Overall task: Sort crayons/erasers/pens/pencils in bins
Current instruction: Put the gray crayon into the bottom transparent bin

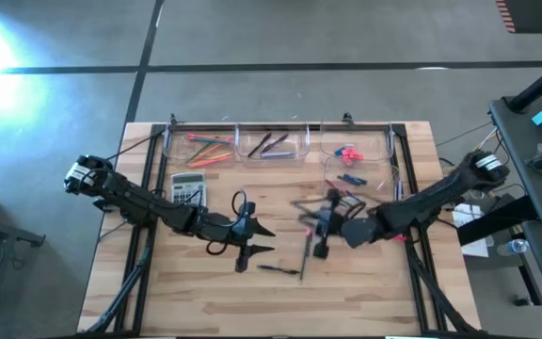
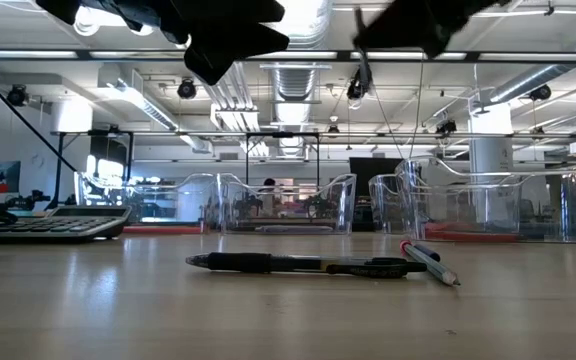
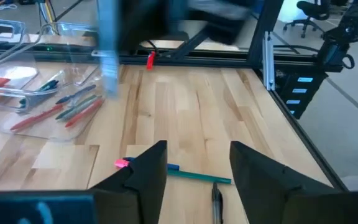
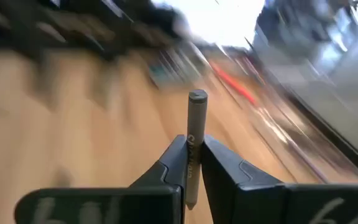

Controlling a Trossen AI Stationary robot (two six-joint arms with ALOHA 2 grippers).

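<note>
Right gripper (image 4: 192, 163) clamped on slim grey crayon (image 4: 194, 134), centre frame. Light, stiff, slick; a mid-shaft hold suits it. Left gripper (image 3: 197, 171) fingers apart, empty.

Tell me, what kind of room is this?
Probably a big lab or workshop: a wooden table in a metal frame, bare pipes and ducts on the ceiling, and office chairs on an open concrete floor.
</note>
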